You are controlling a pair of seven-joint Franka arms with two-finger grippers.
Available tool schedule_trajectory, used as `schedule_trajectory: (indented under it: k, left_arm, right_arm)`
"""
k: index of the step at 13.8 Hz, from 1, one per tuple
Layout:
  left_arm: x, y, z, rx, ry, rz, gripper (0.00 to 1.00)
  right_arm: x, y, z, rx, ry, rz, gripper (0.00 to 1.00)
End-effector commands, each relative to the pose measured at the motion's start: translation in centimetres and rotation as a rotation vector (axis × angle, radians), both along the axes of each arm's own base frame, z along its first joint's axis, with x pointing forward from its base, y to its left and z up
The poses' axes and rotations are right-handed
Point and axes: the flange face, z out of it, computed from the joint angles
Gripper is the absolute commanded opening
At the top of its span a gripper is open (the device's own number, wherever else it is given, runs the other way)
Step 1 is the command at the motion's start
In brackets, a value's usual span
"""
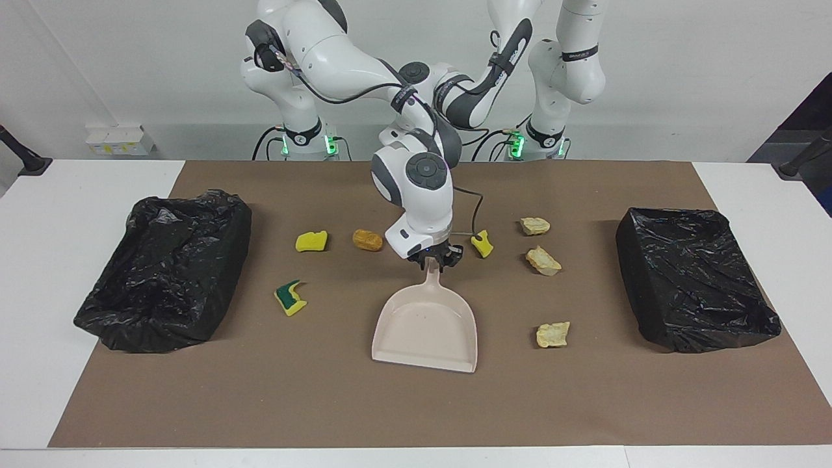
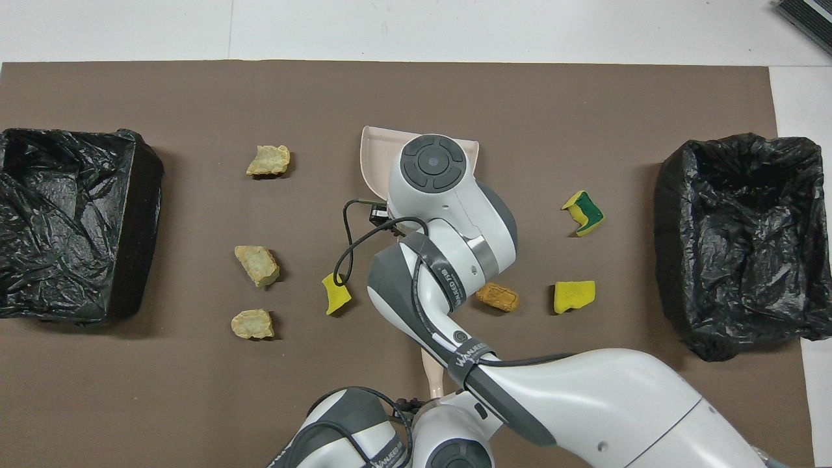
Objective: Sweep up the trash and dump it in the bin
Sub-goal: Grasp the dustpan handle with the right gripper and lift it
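Brown matting covers the white counter (image 1: 39, 273), with a black-lined bin (image 1: 166, 266) at the right arm's end and a second bin (image 1: 695, 279) at the left arm's end. The right claw (image 1: 434, 261) is down at the pan end of the beige dustpan (image 1: 426, 325) handle and closing on it. The trash lies loose on the mat around that claw, none of it in the pan. A brown chunk (image 1: 367, 240) and a small yellow sponge (image 1: 481, 244) sit just beside the claw. A yellow sponge (image 1: 312, 241), a green-backed sponge (image 1: 290, 298) and three tan chunks (image 1: 543, 260) lie well apart from it.

The left claw (image 2: 404, 404) is close over a beige handle (image 2: 431, 374), likely the brush's; I cannot tell its state.

Even held so close to its base, the pan could swing or tip, letting scraps slide under its lip. The wrist cable (image 2: 344, 250) hangs over the small sponge and might drag it. With both arms crowded together, they may knock each other.
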Motion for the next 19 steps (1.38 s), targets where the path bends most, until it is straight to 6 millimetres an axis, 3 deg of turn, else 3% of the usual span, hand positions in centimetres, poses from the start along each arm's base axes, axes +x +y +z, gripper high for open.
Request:
schedule_trajectory:
  k: [1, 2, 3, 6, 10, 13, 15, 17, 19]
  left_arm:
    - [1.3, 0.9, 0.5, 0.007, -0.015, 0.021, 0.10]
    - [2.0, 1.4, 0.6, 0.024, -0.043, -0.002, 0.00]
    - [2.1, 1.5, 0.6, 0.035, -0.062, -0.022, 0.00]
    - [3.6, 2.7, 2.4, 0.024, -0.073, 0.004, 0.00]
    - [5.7, 6.2, 6.7, 0.100, -0.024, -0.024, 0.00]
    - [8.2, 11.5, 9.6, 0.145, 0.018, 0.065, 0.00]
    - [8.5, 14.6, 10.3, 0.211, 0.078, 0.129, 0.00]
    - [9.7, 17.8, 10.2, 0.261, 0.133, 0.202, 0.00]
    - [10.9, 20.9, 10.2, 0.297, 0.174, 0.305, 0.00]
  right_arm:
    - [0.0, -0.4, -0.5, -0.026, 0.008, -0.012, 0.10]
    - [0.1, -0.6, -0.1, -0.030, 0.013, -0.014, 0.00]
    - [0.2, -1.3, -0.2, -0.049, 0.038, -0.017, 0.00]
    - [1.4, -3.4, 2.3, -0.049, 0.033, 0.028, 0.00]
    - [3.3, -9.2, 8.6, -0.019, -0.055, 0.160, 0.00]
    - [4.7, -15.2, 10.8, -0.010, -0.044, 0.237, 0.00]
    - [5.2, -17.9, 11.6, -0.003, -0.051, 0.363, 0.00]
    - [5.0, -18.3, 11.3, 0.012, -0.043, 0.517, 0.00]
    - [2.9, -16.9, 10.9, 0.009, -0.024, 0.661, 0.00]
